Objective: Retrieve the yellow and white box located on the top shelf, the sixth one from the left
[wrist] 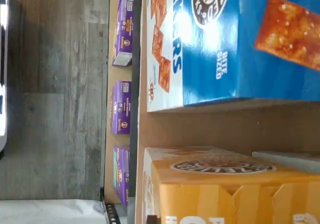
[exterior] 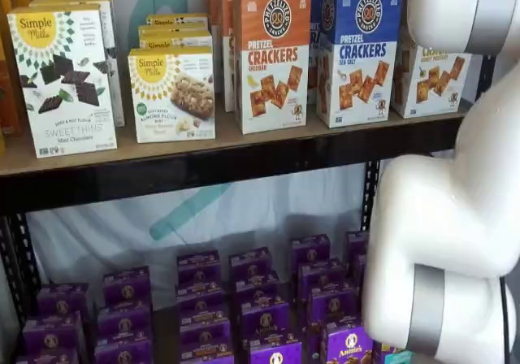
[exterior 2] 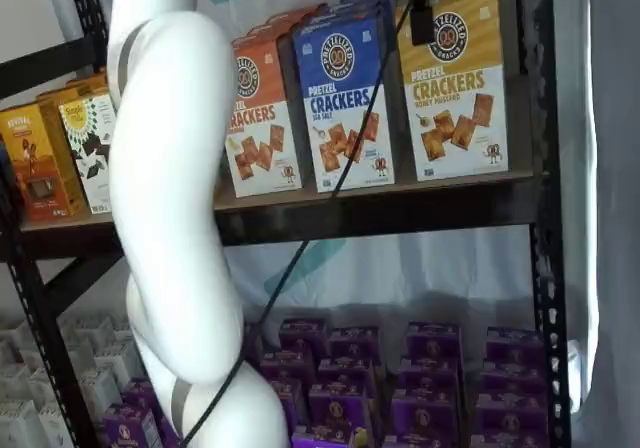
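The yellow and white box (exterior 2: 455, 88) stands at the right end of the top shelf (exterior 2: 380, 196), next to the blue-topped Crackers carton (exterior 2: 345, 98). In a shelf view the white arm hides its upper part, so only its white lower part (exterior: 428, 78) shows. The wrist view shows its yellow top with the round logo (wrist: 225, 184), close up beside the blue carton (wrist: 240, 39). My gripper (exterior 2: 421, 13) shows only as a black piece hanging from the view's top edge, with a cable, in front of the yellow box's upper left corner. No gap between the fingers shows.
An orange-topped Crackers carton (exterior: 273, 55) and Simple Mills boxes (exterior: 61, 80) stand further left on the shelf. Small purple boxes (exterior: 260, 307) fill the lower level. Black uprights (exterior 2: 540, 218) frame the shelf. The white arm (exterior: 455, 218) stands before the shelves.
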